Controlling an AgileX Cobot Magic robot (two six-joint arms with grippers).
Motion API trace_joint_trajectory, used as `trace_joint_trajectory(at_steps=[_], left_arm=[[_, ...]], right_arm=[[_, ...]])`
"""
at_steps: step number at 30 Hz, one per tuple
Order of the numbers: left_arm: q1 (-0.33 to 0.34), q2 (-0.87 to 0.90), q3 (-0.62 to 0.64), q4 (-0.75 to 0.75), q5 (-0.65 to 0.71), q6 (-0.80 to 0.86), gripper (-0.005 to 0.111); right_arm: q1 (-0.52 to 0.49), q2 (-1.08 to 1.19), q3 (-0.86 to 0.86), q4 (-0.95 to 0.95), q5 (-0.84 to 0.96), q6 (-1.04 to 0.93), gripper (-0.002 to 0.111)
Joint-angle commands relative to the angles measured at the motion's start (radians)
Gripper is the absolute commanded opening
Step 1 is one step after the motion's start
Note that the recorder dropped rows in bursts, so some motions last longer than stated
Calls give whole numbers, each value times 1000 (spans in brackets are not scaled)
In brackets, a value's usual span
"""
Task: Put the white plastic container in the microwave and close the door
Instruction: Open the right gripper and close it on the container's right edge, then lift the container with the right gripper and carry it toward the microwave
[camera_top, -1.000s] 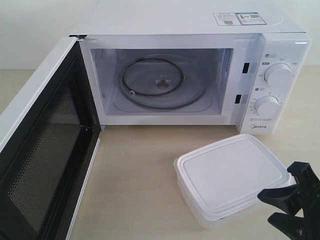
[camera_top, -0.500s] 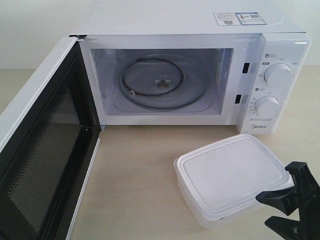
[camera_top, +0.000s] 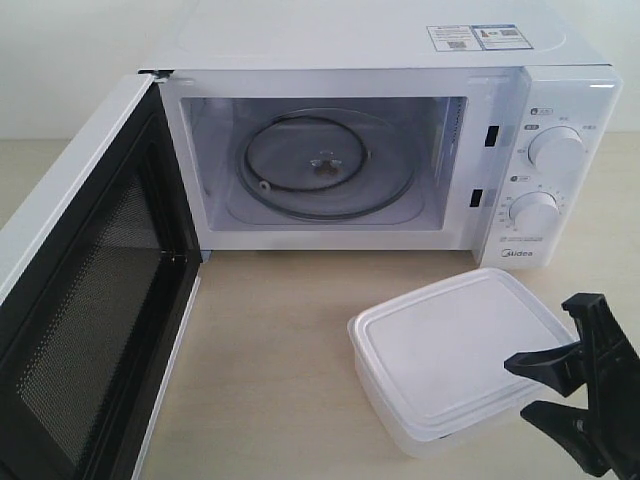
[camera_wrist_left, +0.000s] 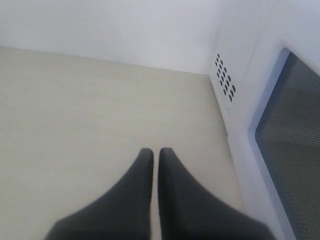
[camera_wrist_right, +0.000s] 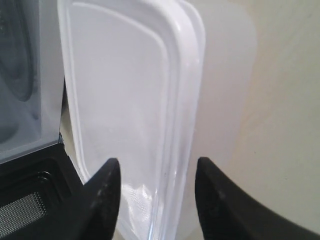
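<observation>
Item one, the white plastic container (camera_top: 455, 360): a lidded rectangular box resting flat on the tabletop (camera_top: 270, 370) toward its front right corner. It sits just in front of the control panel of the microwave (camera_top: 330, 35) and outside the cavity. Its long axis runs roughly along the tabletop's front edge, with the right end skewed a little toward the oven. Item two, the microwave: cavity bare apart from the glass turntable (camera_top: 325, 165). The door (camera_top: 90, 330) is swung fully out toward the front left corner, mesh inner face showing. Item three, the right tool (camera_top: 515, 388): released, fingers partly open, holding nothing. It points in from the right edge at the container's right end. The wrist view shows the rim of the front long wall running between the fingers, one finger above the lid and the other outside the wall. Whether either finger touches the plastic cannot be told. Item four, the left tool (camera_wrist_left: 155, 152): clenched on nothing, well above bare tabletop beside the door's outer face and well apart from the container. Assessment: the right arm is plainly the nearer. The container lies straight ahead of its fingertips, so the grasp probably turns on pinching that front rim. From there the open cavity lies behind and to the left.
</observation>
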Motion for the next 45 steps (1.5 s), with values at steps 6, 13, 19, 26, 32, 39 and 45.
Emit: trace_joint_trajectory(at_steps=[6,13,19,26,32,39,45], left_arm=[[-9,-4,4,1,-1,-9,4],[-9,-4,4,1,-1,-9,4],[-9,-4,4,1,-1,-9,4],[-9,-4,4,1,-1,-9,4],[-9,-4,4,1,-1,-9,4],[-9,-4,4,1,-1,-9,4],[-9,-4,4,1,-1,-9,4]], right_arm=[[-2,59,-11,-28,-43,-11,45],[-2,59,-22,-26,-44,-19,45],[-2,59,-26,-28,-36,-19,45],[-2,63,-26,-60,-40,-17,45],[-2,150,-26,-63,-107,-38,45],[-2,150,-26,-25,-96,-73,45],[-2,150,-26,-9,-74,-89,45]])
